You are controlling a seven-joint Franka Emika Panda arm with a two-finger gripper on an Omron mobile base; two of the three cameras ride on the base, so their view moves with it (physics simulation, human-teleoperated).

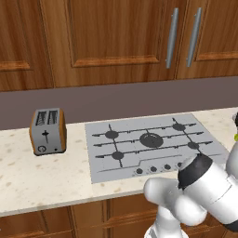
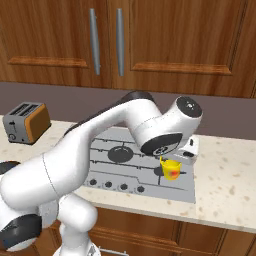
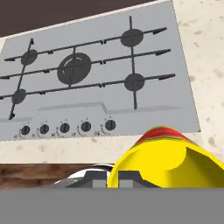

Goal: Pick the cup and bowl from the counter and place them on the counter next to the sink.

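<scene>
Evidently the pincer (image 2: 176,159) was clamped on the cup (image 2: 171,169), held aloft above the stove plate (image 2: 130,162) near the counter (image 2: 225,185), so the cup awaited placing by the sink and the bowl remained.

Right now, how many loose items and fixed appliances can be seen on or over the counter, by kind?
Cup, held in the shut gripper over the stove: 1
Toaster: 1
Stove, with five knobs along its front: 1
Total: 3
</scene>
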